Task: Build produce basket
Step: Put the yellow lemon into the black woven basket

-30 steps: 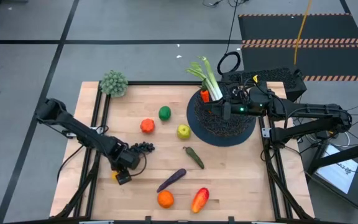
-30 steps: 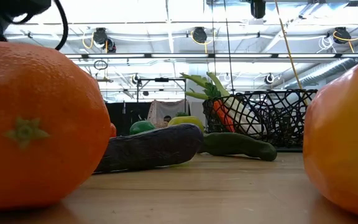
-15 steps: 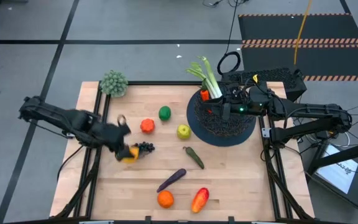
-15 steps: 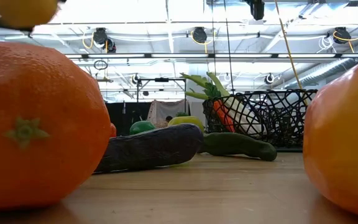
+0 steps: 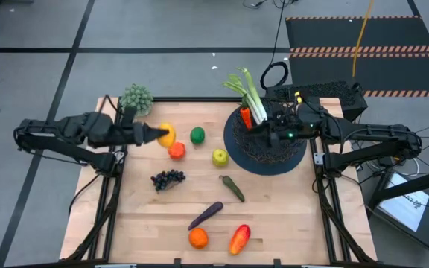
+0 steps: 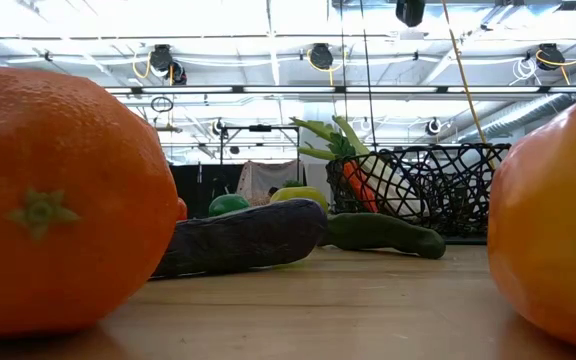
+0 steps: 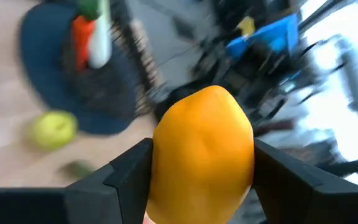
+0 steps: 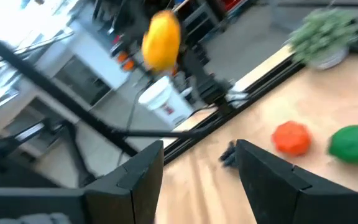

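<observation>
The left pincer (image 5: pixel 161 135) grips a lemon (image 5: pixel 167 134) above the table (image 5: pixel 289 216), beside the tomato (image 5: pixel 176 150). The right pincer (image 5: pixel 265 136) hovers open, empty, over the basket (image 5: pixel 293 156) holding a leek (image 5: pixel 249 91) and carrot (image 5: pixel 245 116).

Wooden table (image 5: pixel 289 216): basket (image 5: pixel 268 152), grapes (image 5: pixel 167 179), eggplant (image 5: pixel 205 214), pickle (image 5: pixel 232 187), pepper (image 5: pixel 239 238).

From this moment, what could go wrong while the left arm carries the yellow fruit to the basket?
The left gripper pinches the round lemon only at its sides; it could slip out in the air. The tomato and lime lie below its likely path, so a low pass may knock them. The right gripper, open, waits over the basket, where the arms might collide.
</observation>
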### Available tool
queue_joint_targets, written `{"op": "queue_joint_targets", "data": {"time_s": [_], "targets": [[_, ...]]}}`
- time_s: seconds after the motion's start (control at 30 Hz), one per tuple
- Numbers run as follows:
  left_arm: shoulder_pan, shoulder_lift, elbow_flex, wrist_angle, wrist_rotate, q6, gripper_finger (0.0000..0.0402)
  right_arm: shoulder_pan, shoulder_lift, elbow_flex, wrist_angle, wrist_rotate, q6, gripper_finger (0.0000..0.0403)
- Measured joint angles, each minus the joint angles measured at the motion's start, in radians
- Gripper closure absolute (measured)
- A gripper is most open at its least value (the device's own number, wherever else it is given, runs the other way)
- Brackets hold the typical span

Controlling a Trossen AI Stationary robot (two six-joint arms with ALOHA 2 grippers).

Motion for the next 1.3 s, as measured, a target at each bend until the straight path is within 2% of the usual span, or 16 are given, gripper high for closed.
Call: {"op": "queue_joint_targets", "data": {"time_s": [0.17,0.3,0.6,0.8,0.97,1.3], "targets": [[0.024,0.025,0.000,0.174,-0.017,-0.046,0.0160,0.000,0.000,0.000,0.003,-0.118,-0.018,0.0209],[0.027,0.040,0.000,0.269,-0.018,-0.069,0.0159,0.000,0.000,0.000,0.004,-0.169,-0.063,0.0209],[0.038,0.050,0.000,0.289,-0.018,-0.130,0.0159,0.000,0.000,0.000,0.003,-0.223,-0.114,0.0209],[0.039,0.050,0.000,0.285,-0.029,-0.061,0.0158,0.001,0.000,0.000,0.003,-0.223,-0.143,0.0209],[0.039,0.050,0.000,0.265,-0.081,0.023,0.0158,0.001,0.000,0.000,0.003,-0.250,-0.142,0.0209],[0.041,0.050,0.000,0.262,-0.224,0.335,0.0158,0.000,0.000,0.000,0.004,-0.272,-0.123,0.0209]]}}
